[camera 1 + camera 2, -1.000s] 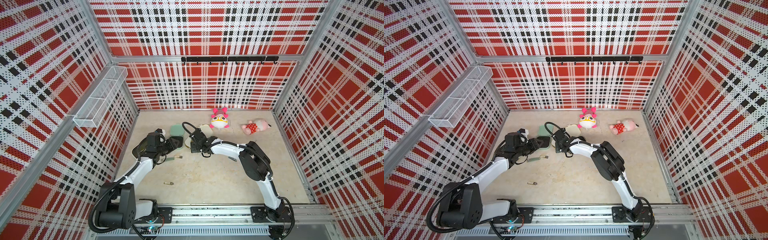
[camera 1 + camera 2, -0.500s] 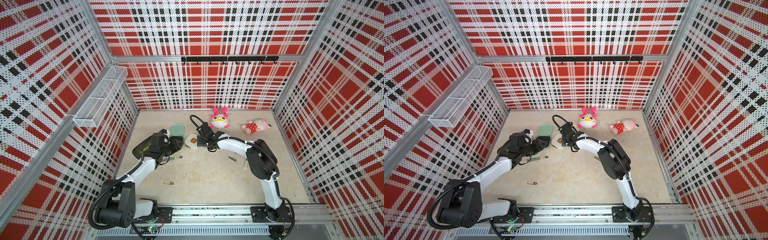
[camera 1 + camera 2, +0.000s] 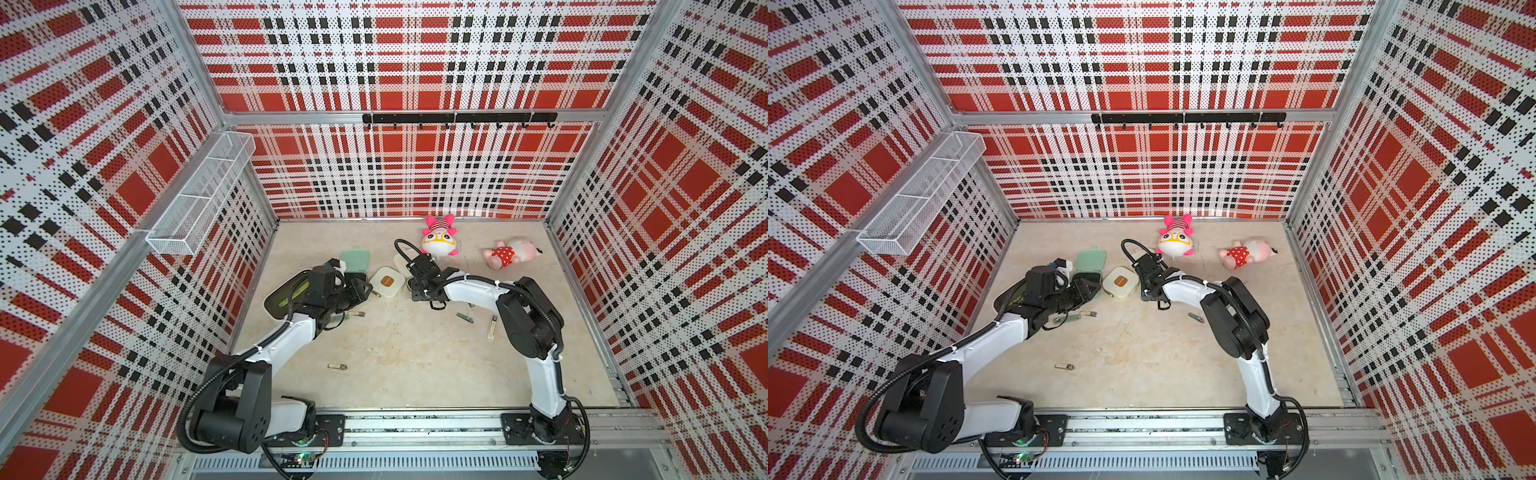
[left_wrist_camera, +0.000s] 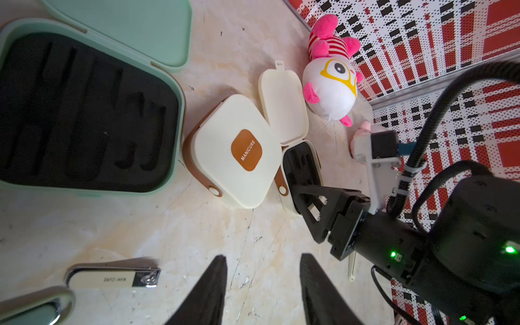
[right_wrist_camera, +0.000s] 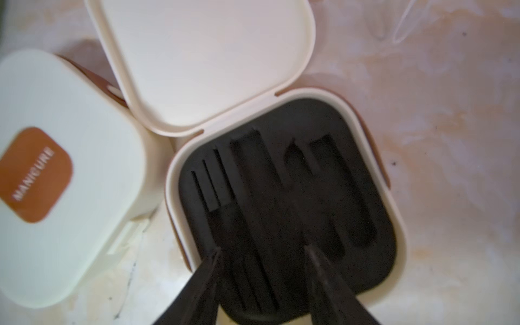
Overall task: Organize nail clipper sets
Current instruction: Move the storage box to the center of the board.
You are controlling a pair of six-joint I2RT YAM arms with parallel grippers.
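Right wrist view: right claw (image 5: 262,249) parted, empty, over open cream case (image 5: 399,230), black slotted insert (image 5: 281,191); closed case (image 5: 70,168) beside; left wrist view: left claw (image 4: 263,256) parted, empty, near shiny clipper (image 4: 112,278).

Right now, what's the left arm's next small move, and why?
Probably shift the left gripper sideways over the cream-handled clipper and close on it. Its jaws are open and empty above bare floor, the clipper lies loose close by, and the open cream case shows only empty slots in its black insert.
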